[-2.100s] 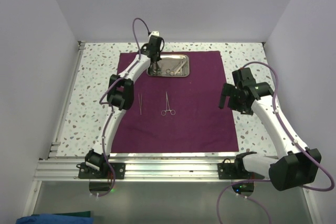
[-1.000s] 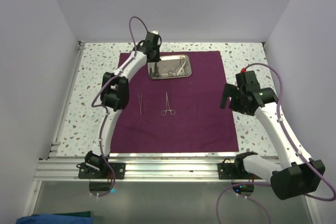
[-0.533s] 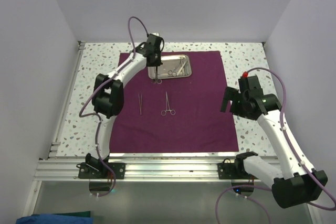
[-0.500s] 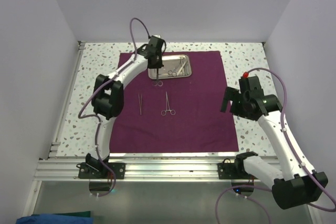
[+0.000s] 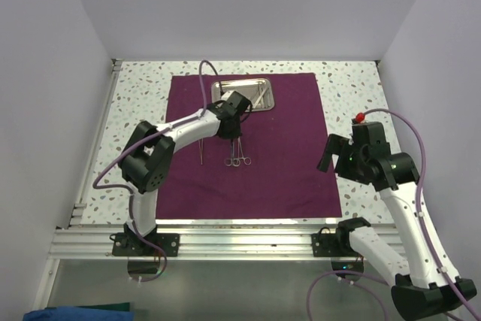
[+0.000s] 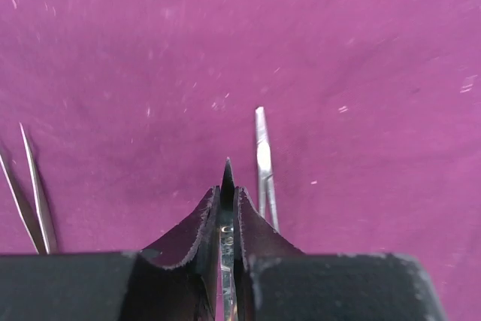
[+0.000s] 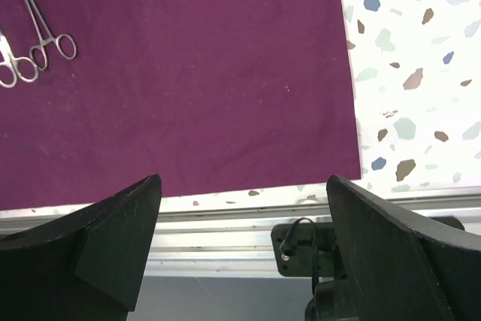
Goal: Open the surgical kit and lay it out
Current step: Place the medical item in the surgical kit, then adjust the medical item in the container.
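The plum cloth (image 5: pixel 285 148) lies spread flat on the table. The steel tray (image 5: pixel 242 86) sits at its far middle with a silver instrument (image 5: pixel 257 98) inside. My left gripper (image 5: pixel 232 134) is shut on a thin silver ring-handled instrument (image 6: pixel 225 223), held low over the cloth, its rings (image 5: pixel 229 162) toward me. Laid forceps (image 6: pixel 264 159) lie just right of it, also in the top view (image 5: pixel 241 152). Tweezers (image 5: pixel 201 149) lie to the left, also in the left wrist view (image 6: pixel 34 199). My right gripper (image 5: pixel 325 152) is open and empty over the cloth's right edge.
Speckled tabletop (image 5: pixel 353 95) borders the cloth on all sides. An aluminium rail (image 5: pixel 240 242) runs along the near edge and shows in the right wrist view (image 7: pixel 225 223). White walls enclose the left, right and back.
My left gripper lifted an instrument out of the tray and carried it toward me, down beside the laid forceps. My right arm drew back slightly.
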Controlling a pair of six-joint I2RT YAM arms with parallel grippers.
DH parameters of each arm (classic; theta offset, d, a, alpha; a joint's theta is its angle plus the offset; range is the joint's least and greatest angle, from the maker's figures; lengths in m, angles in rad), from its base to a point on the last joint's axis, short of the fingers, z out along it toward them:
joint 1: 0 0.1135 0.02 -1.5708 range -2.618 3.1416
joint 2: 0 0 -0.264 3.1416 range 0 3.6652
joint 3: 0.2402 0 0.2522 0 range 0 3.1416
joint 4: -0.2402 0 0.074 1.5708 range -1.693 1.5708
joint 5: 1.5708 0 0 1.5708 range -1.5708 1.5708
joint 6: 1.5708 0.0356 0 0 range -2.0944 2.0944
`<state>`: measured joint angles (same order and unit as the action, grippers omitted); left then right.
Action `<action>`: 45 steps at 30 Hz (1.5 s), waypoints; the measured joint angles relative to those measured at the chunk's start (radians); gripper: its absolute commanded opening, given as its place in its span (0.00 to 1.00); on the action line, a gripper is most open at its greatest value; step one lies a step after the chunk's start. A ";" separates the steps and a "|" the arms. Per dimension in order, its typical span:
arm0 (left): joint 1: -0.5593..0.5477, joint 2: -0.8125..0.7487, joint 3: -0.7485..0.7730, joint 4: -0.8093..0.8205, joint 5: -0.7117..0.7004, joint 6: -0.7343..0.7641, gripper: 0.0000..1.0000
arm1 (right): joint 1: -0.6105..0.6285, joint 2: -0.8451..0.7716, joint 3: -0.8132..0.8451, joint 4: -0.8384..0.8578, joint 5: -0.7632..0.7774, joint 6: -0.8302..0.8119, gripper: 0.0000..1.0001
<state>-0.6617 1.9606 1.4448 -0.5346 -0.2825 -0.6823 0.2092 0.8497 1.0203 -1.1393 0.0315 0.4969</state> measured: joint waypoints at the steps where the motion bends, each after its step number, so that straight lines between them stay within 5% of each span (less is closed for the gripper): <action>1: 0.000 0.000 -0.017 0.004 -0.003 -0.011 0.07 | 0.000 -0.010 0.000 -0.009 -0.001 0.000 0.96; 2: 0.000 0.000 -0.026 0.005 -0.003 -0.015 0.23 | 0.000 -0.019 -0.001 -0.017 -0.001 0.000 0.96; 3: -0.001 0.000 -0.033 0.005 -0.003 -0.017 0.28 | 0.000 -0.026 -0.002 -0.023 -0.002 0.001 0.96; 8: -0.002 0.005 0.006 0.005 -0.009 -0.004 0.46 | 0.000 -0.032 -0.004 -0.038 -0.001 0.004 0.96; 23: 0.136 0.415 0.713 0.094 0.116 0.248 0.45 | 0.000 0.070 0.039 -0.035 0.057 0.047 0.96; 30: 0.179 0.599 0.778 0.167 0.225 0.310 0.39 | 0.000 0.172 0.092 -0.025 0.117 0.043 0.96; 45: 0.163 0.615 0.785 0.174 0.312 0.358 0.40 | 0.000 0.236 0.100 -0.011 0.135 0.034 0.96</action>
<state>-0.4984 2.5752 2.2303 -0.3603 0.0299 -0.3244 0.2089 1.0859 1.1202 -1.1507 0.1661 0.5312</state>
